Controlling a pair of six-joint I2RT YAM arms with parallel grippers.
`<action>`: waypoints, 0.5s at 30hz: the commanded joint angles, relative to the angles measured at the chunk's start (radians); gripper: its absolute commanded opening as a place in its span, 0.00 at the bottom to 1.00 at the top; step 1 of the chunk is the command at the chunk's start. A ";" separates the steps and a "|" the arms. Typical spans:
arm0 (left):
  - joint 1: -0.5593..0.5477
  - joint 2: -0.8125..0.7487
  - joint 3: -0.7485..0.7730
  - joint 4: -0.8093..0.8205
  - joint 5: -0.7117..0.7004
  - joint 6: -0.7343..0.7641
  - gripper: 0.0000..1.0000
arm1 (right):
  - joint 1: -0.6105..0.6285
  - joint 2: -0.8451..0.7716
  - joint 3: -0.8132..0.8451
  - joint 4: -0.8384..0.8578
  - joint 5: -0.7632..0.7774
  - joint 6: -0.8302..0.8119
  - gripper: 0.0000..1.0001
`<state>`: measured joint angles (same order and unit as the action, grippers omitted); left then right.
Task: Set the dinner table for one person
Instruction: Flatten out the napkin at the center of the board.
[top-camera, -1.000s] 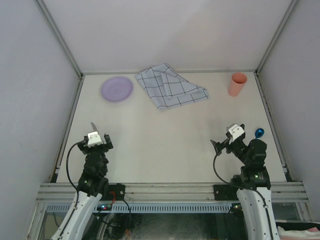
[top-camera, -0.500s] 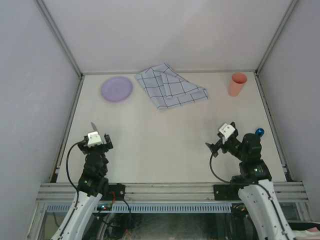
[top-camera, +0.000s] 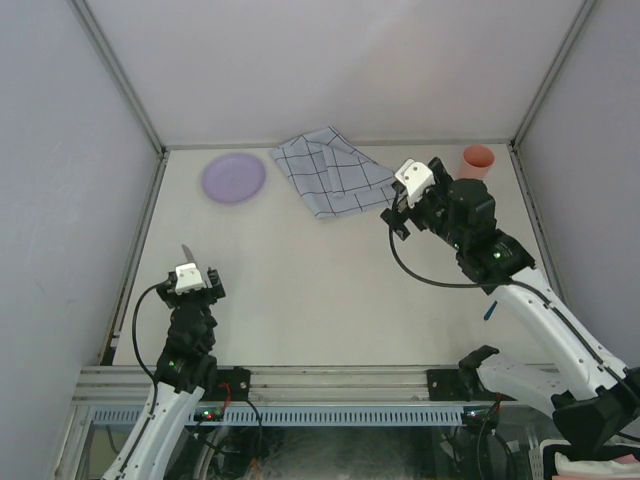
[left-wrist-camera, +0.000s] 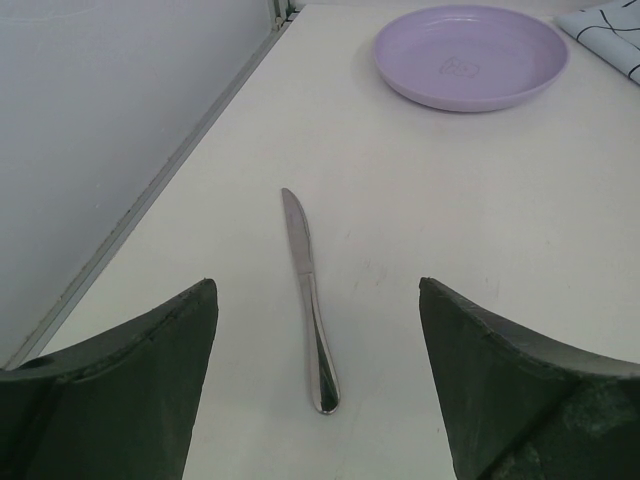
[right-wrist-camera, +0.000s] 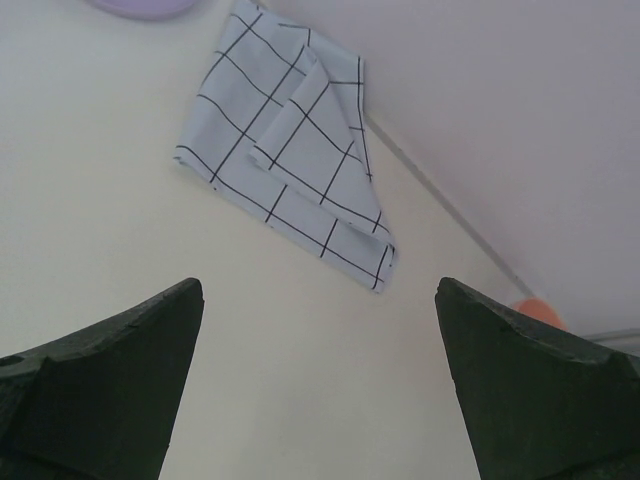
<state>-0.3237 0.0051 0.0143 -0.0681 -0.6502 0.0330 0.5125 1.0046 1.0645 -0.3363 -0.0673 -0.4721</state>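
Looking from the near edge, we see the left gripper (top-camera: 193, 278) low over the near-left part of the dinner table (top-camera: 320, 300). Its fingers are spread apart and grasp nothing, and a knife (left-wrist-camera: 308, 290) lies flat on the tabletop in the gap between them, blade toward the far edge. Farther out, the right gripper (right-wrist-camera: 320, 290) hangs above the tabletop's far-right part, fingers likewise wide and empty, bare surface showing beneath them. Along the far edge we find a lilac plate (top-camera: 234, 178) near the left corner, a grid-patterned cloth (right-wrist-camera: 290, 150) at the middle, and an orange cup (top-camera: 478, 160) by the right corner.
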 joint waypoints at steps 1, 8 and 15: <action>0.008 -0.218 -0.109 -0.012 0.014 -0.013 0.85 | 0.005 0.134 0.032 0.010 0.062 0.000 1.00; 0.007 -0.221 -0.109 -0.016 0.014 -0.012 0.96 | 0.017 0.438 0.084 0.115 0.038 0.032 1.00; 0.007 -0.203 -0.060 -0.034 0.021 -0.008 1.00 | -0.002 0.774 0.359 0.137 0.029 0.067 1.00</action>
<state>-0.3237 0.0055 0.0143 -0.0685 -0.6502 0.0330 0.5179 1.7077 1.2758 -0.2752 -0.0315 -0.4458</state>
